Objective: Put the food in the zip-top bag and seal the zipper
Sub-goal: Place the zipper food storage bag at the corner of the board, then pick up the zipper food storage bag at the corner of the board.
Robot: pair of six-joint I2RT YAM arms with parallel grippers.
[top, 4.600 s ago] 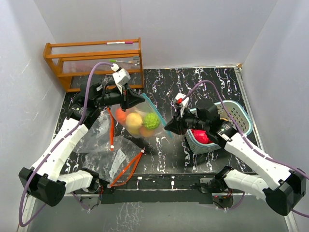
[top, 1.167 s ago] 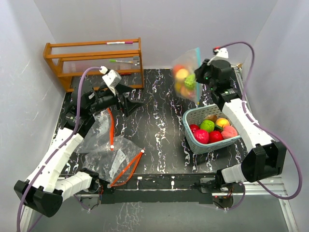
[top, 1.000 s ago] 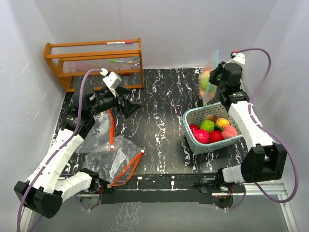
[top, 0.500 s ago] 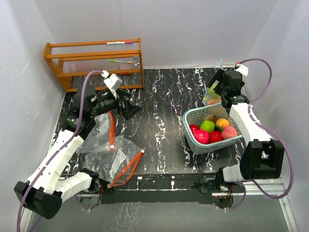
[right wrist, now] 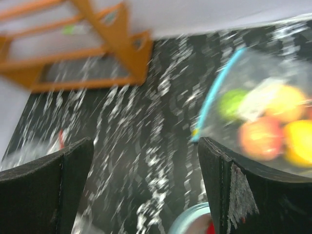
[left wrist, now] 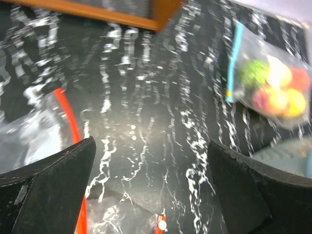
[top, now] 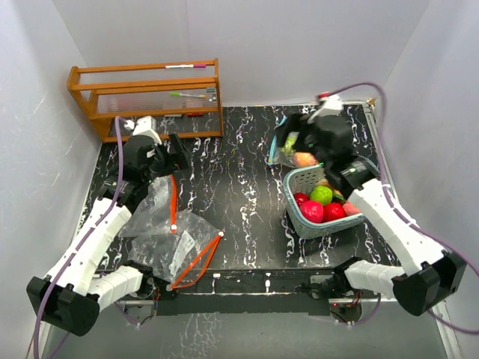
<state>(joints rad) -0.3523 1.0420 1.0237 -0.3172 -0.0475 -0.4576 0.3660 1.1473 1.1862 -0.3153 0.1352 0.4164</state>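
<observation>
The zip-top bag (top: 296, 151) lies on the black marbled table just behind the teal basket (top: 298, 218). It holds several food pieces in green, peach, yellow and red, and its blue zipper strip (left wrist: 233, 63) runs along its left edge. More food (top: 322, 196) sits in the basket. My right gripper (top: 281, 142) hovers open at the bag's left end with nothing between its fingers; in its wrist view the bag (right wrist: 265, 122) shows at the right, blurred. My left gripper (top: 178, 149) is open and empty at the far left, and it sees the bag (left wrist: 273, 87) across the table.
A wooden rack (top: 150, 93) stands at the back left. Crumpled clear bags with orange-red zippers (top: 168, 228) lie at the front left under the left arm. White walls close in on both sides.
The right gripper carried the filled bag through the air, then opened and let it go behind the basket, and the arm has swung left. The left arm has pulled back a little.
</observation>
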